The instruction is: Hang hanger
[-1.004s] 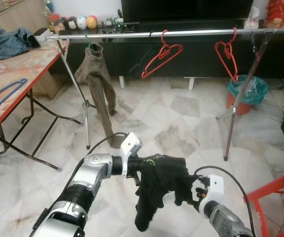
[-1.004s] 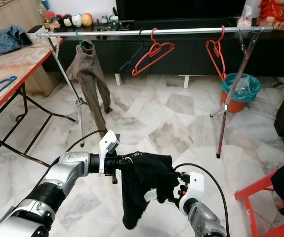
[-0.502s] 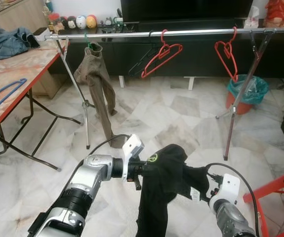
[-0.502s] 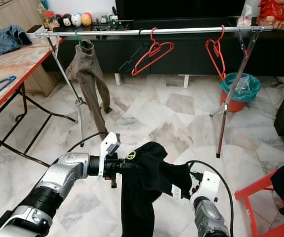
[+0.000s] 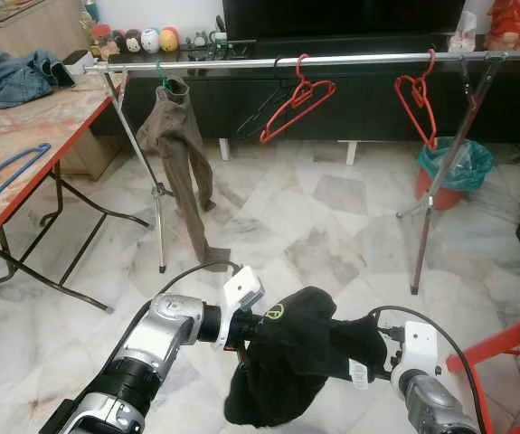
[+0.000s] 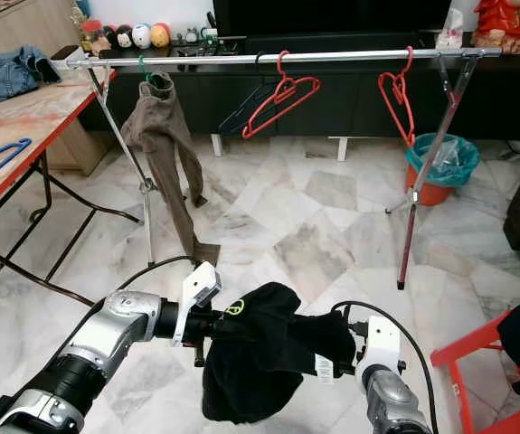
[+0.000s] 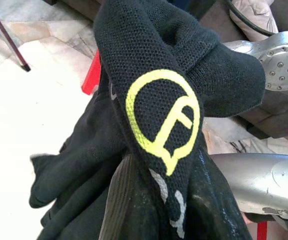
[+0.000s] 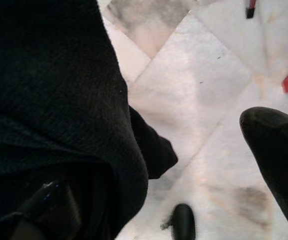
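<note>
Two end effectors meet low in front of the robot, both at a black knit garment with a yellow round logo. The left end effector reaches in from the left, its black finger lying under the cloth next to the logo; the fabric covers the tips, so whether they are spread or pressed together cannot be told. The right end effector comes in from the right at the garment's other side, close to a small white label, and the cloth covers only one finger in the wrist view; the other stands bare and well apart from it, so it is open. The garment bunches between the two and sags in a lump below them, above the pale marble tile floor.

Well beyond them a long silver clothes rail on thin legs crosses the room. On it hang a brown pair of trousers on a green hanger towards the left, a red plastic hanger near the middle, and a second red hanger towards the right. A red-edged marble-pattern bench on the left carries a blue hanger and crumpled blue denim.
</note>
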{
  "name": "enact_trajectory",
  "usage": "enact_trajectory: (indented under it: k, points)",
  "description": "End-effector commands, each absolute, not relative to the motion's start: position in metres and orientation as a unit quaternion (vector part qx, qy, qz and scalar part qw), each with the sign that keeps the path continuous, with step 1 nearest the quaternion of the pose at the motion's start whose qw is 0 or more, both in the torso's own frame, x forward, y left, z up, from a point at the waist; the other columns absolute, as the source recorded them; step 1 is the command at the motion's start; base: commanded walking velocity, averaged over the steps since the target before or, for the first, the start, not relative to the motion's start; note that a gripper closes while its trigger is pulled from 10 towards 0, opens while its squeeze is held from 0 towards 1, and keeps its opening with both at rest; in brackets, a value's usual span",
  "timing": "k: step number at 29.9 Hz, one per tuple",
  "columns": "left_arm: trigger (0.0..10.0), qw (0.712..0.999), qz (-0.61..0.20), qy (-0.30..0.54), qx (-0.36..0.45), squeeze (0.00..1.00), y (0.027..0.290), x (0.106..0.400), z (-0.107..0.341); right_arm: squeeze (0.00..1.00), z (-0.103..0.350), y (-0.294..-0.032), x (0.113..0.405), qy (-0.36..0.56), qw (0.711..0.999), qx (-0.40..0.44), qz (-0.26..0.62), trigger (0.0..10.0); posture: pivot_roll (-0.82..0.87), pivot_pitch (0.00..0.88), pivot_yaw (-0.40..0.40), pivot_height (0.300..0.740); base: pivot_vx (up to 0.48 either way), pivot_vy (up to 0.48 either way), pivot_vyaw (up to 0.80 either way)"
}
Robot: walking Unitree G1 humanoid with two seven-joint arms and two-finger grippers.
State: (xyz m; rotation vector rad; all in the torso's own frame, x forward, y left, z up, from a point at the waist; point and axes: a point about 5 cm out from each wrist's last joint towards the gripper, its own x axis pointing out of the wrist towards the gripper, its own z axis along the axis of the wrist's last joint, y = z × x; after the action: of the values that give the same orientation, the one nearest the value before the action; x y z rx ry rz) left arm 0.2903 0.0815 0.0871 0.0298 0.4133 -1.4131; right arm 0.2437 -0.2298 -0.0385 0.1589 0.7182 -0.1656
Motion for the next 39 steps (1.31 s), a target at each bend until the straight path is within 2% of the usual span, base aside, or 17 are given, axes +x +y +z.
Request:
enact_trajectory:
  k: [1,2,27,39]
  points:
    - [10.0,0.744,-0.647,0.164,0.031,0.00,0.092,0.294,0.098,0.00,-0.043,-0.244,0.232,0.367,0.918,0.103,-0.114,3.6,0.00,0.030,0.094,0.740,0.000,0.000,0.00]
    - [10.0,0.746,-0.645,0.162,0.032,0.00,0.092,0.295,0.099,0.00,-0.042,-0.239,0.235,0.354,0.920,0.142,-0.093,0.0,0.00,0.030,0.094,0.740,0.000,0.000,0.00]
    - [10.0,0.752,-0.631,0.178,0.064,0.00,0.098,0.297,0.088,0.00,-0.033,-0.233,0.248,0.362,0.922,0.136,0.002,0.0,-0.01,0.030,0.094,0.740,0.000,0.000,0.00]
    - [10.0,0.754,-0.627,0.185,0.067,0.00,0.099,0.295,0.082,0.00,-0.028,-0.234,0.252,0.355,0.925,0.132,0.008,0.0,-0.01,0.032,0.092,0.740,0.000,0.000,0.00]
